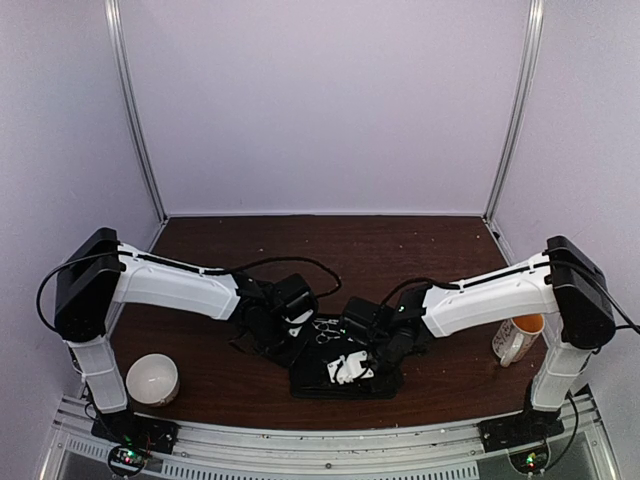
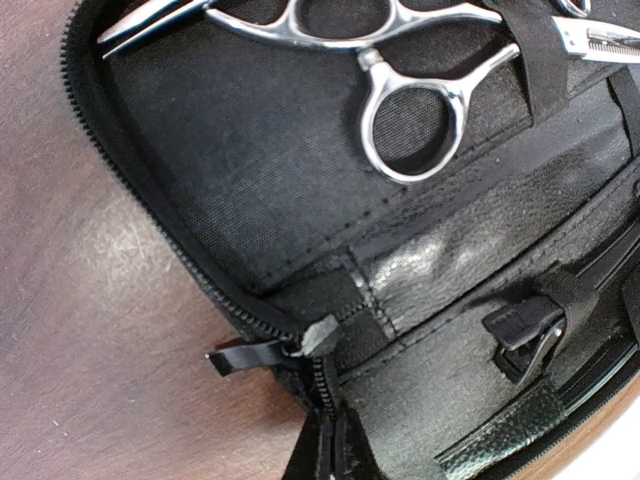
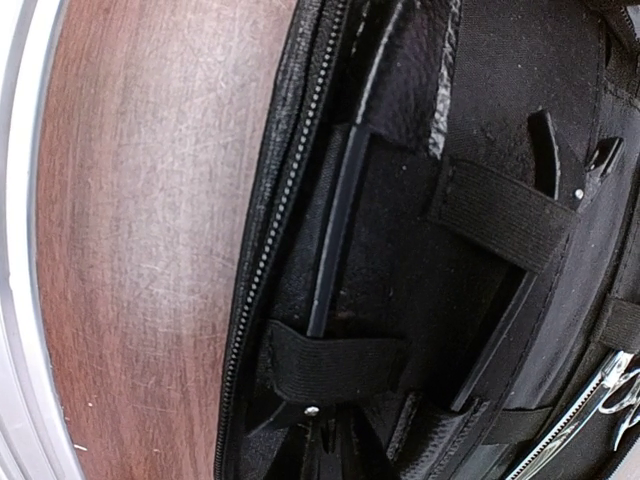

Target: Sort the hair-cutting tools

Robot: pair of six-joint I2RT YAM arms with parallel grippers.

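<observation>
Each wrist camera catches its own fingers, and from above both tips are lost against the open black case (image 1: 345, 385). The left gripper (image 1: 299, 322) is pressed together, though on what cannot be made out; whether the right gripper (image 1: 346, 368) is spread or closed cannot be told. One pair of scissors (image 2: 400, 60) lies in the case with its ring loops bare and its blades cut off by the frame. The second scissors (image 2: 598, 42) show plain blade tips. That makes two scissors and two black clips (image 3: 335, 230), each clip tucked under a strap inside the case (both partly covered). One white bowl (image 1: 152, 380) and one cup (image 1: 520, 338) stand on the table (image 1: 400, 240), well apart. Both arms reach inward, elbows out, wrists bent down over the case.
</observation>
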